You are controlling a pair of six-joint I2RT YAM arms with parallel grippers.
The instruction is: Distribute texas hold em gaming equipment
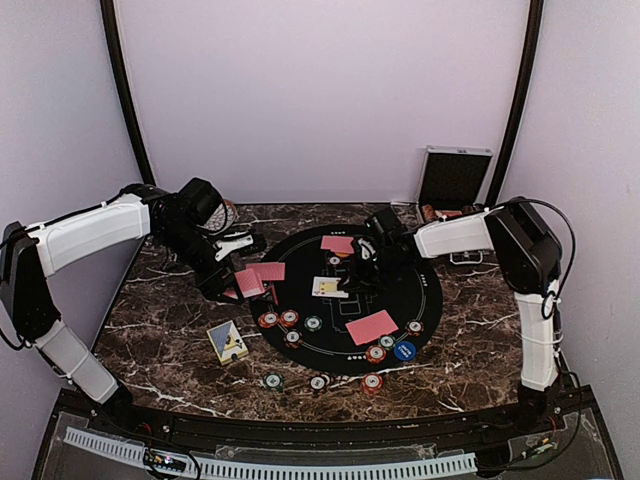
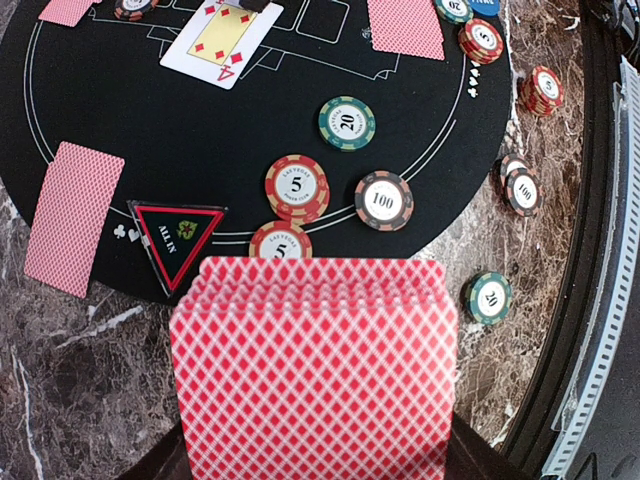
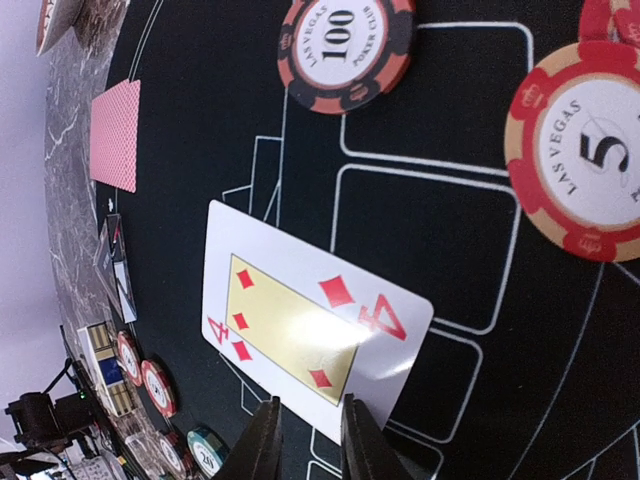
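On the black mat (image 3: pixel 200 100) the diamond four (image 3: pixel 300 330) is found just ahead of the right gripper (image 3: pixel 308 428), long axis slanted; fingers (image 3: pixel 262 445) narrowly parted, empty.

A four of diamonds (image 3: pixel 310 330) lies face up mid-frame on the black mat (image 3: pixel 220 130). The right hand (image 3: pixel 308 440) sits at the bottom edge just below it, fingertips slightly apart with nothing between them. A 100 chip (image 3: pixel 345 50) lies at top centre, a 5 chip (image 3: pixel 590 150) at the right edge and a red-backed card (image 3: pixel 115 135) at upper left.
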